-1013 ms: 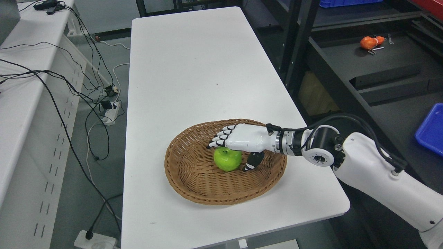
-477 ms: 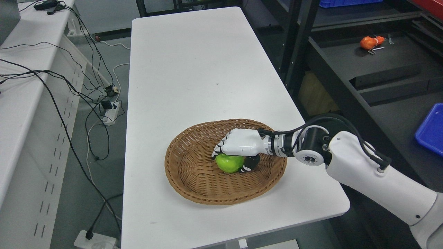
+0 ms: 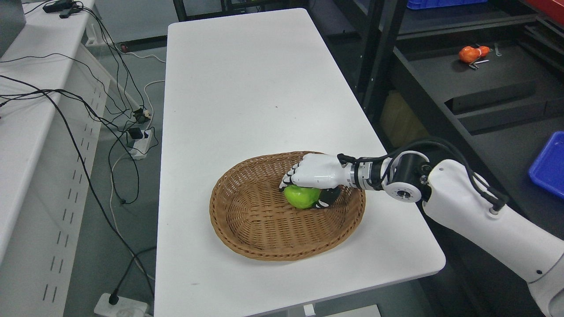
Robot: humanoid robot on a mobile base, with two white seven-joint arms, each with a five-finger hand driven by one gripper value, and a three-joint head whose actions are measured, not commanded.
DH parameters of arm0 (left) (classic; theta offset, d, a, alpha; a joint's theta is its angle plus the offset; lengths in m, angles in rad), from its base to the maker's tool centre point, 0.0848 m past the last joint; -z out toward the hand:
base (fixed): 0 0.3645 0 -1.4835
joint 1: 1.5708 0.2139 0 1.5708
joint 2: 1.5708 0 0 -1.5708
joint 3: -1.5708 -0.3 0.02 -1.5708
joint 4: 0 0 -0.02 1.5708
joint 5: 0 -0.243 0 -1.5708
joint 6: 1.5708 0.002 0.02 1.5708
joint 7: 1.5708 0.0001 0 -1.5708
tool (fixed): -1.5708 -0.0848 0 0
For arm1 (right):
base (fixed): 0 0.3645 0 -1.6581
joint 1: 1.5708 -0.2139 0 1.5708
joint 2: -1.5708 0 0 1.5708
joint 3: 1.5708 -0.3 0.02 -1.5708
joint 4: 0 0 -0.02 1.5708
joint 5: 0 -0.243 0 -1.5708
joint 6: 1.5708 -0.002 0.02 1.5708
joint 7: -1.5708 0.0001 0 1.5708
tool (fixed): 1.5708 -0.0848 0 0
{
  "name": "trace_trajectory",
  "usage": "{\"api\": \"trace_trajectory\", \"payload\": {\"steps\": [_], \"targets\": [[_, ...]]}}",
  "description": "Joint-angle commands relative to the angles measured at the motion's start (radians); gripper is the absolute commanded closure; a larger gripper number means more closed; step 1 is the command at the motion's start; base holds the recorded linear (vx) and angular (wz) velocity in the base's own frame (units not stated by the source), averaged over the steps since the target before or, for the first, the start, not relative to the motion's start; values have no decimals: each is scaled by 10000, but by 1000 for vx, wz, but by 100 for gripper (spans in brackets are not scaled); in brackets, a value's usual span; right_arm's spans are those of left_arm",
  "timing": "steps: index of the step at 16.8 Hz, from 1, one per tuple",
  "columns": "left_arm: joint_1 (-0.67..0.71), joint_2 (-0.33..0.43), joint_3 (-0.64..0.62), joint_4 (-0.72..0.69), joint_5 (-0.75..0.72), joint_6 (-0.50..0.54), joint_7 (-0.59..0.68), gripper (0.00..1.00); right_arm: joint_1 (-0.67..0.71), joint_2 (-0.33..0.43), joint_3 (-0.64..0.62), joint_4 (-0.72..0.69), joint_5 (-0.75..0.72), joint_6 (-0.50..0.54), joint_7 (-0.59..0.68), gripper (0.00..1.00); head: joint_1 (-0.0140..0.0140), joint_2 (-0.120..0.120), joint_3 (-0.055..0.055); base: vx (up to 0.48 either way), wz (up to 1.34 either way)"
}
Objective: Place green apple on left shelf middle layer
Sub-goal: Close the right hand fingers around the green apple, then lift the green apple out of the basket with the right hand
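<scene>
A green apple (image 3: 301,197) is in the grasp of my right hand (image 3: 308,187), over the right part of a brown wicker basket (image 3: 246,229) on the white table (image 3: 246,88). The white fingers (image 3: 291,176) curl over the apple's top and the dark thumb presses its right side. The apple is still low in the basket. My right arm (image 3: 476,211) comes in from the lower right. My left arm does not show. A dark metal shelf (image 3: 462,83) stands to the right of the table.
An orange object (image 3: 471,53) lies on the dark shelf at the upper right. A blue tray (image 3: 548,165) sits at the right edge. A white bench with black cables (image 3: 66,97) runs along the left. Power strips lie on the floor.
My right hand went from open above the apple to closed around it, then moved it to the right within the basket.
</scene>
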Motion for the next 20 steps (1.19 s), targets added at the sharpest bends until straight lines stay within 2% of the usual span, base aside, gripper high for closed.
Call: {"api": "trace_trajectory", "payload": {"steps": [1, 3, 5, 9, 11, 15, 20], "targets": [[-123, 175, 0, 2, 0, -1, 8, 0, 1021, -493, -4101, -582, 63, 148, -1266, 100, 0, 0, 0, 0, 0], [-123, 175, 0, 2, 0, -1, 8, 0, 1728, -111, -5803, -661, 201, 680, -2629, 100, 0, 0, 0, 0, 0], [-123, 175, 0, -14, 0, -1, 8, 0, 2480, 747, -7278, -752, 598, 2517, -4240, 100, 0, 0, 0, 0, 0], [-123, 175, 0, -14, 0, -1, 8, 0, 3600, 919, -7529, -860, 769, 4852, -6849, 100, 0, 0, 0, 0, 0], [-123, 175, 0, -14, 0, -1, 8, 0, 4167, 1086, -7544, -1043, 769, 5729, -7436, 100, 0, 2, 0, 13, 4], [-123, 175, 0, 2, 0, -1, 8, 0, 5226, 1792, -7805, -2070, 769, 5793, -7484, 100, 0, 3, 0, 0, 0], [-123, 175, 0, 2, 0, -1, 8, 0, 6056, 1855, -7805, -2547, 739, 5763, -7484, 100, 0, 3, 0, -75, 28]]}}
